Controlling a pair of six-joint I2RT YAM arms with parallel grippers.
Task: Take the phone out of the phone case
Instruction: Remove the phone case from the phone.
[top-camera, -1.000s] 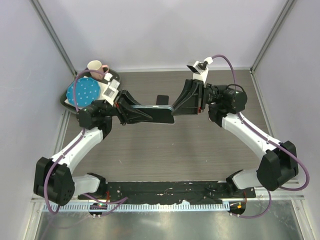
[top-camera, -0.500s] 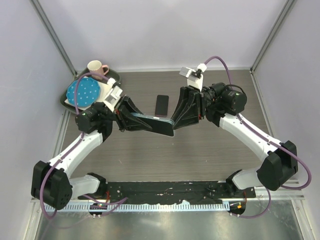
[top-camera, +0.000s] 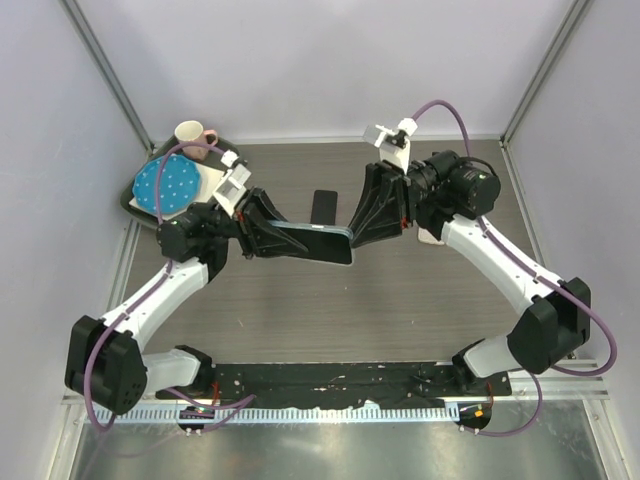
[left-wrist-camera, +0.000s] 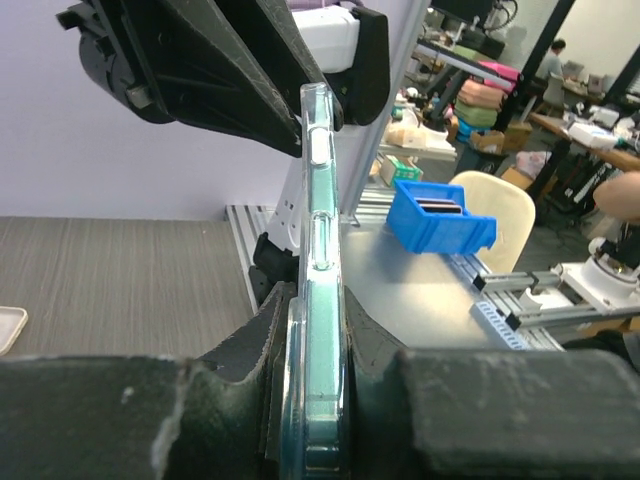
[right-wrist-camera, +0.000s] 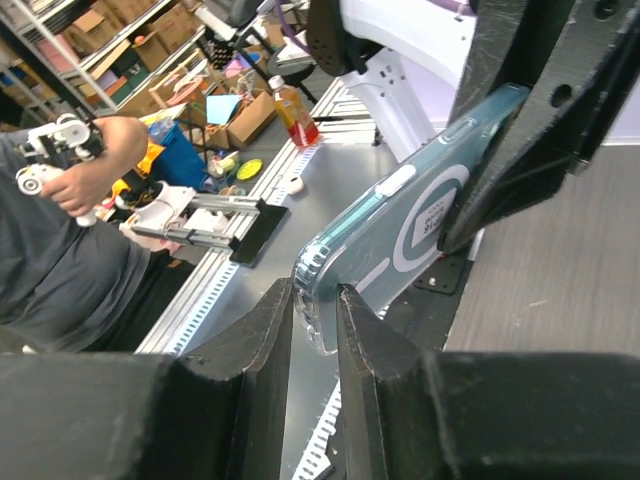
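The phone case (top-camera: 312, 243), clear with a teal tint, was held in the air above the table (top-camera: 400, 300), between the two arms. The left gripper (top-camera: 285, 238) was clamped on one end of it, and the right gripper (top-camera: 351, 232) was closed on the opposite corner. A dark flat slab (top-camera: 323, 207) was seen lying on the table just behind; what the case contained could not be told.

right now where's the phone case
Top view, centre: the phone case is held off the table, left gripper jaws on its left end, right gripper jaws on its right, a dark phone lying just behind.
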